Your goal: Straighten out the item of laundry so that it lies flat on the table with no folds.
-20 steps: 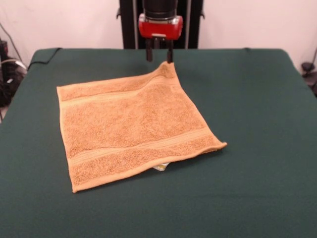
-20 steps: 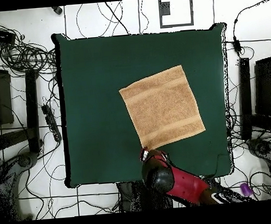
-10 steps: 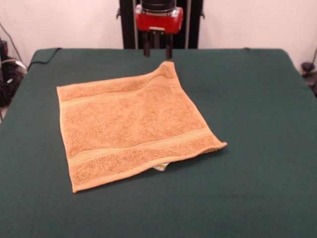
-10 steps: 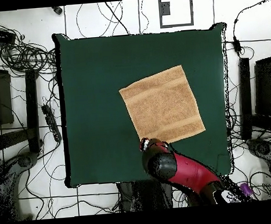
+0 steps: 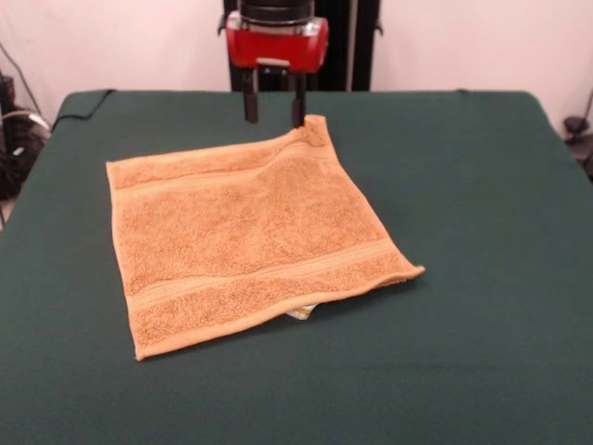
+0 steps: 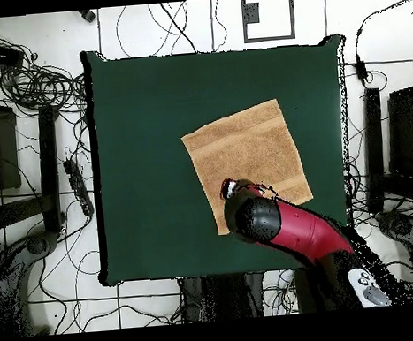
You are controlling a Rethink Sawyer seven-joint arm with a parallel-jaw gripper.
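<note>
From the front, the towel [image 5: 250, 236] lies spread on the desk [image 5: 482, 185], left of centre, nearly flat. Its far right corner [image 5: 315, 130] is raised in a small ridge, and the near right corner [image 5: 408, 272] lifts a little, with a white label [image 5: 298, 313] peeking from under the near edge. The tool [image 5: 274, 109] hangs just above the far edge beside the raised corner, its two fingers parted and holding nothing.

From overhead, the arm [image 6: 290, 229] covers the middle of the towel's [image 6: 244, 152] edge nearest the robot; the rest looks square and smooth.

The risk is that a low pass or a pinch at the raised corner snags the terry and drags a new fold into the flat cloth.
</note>
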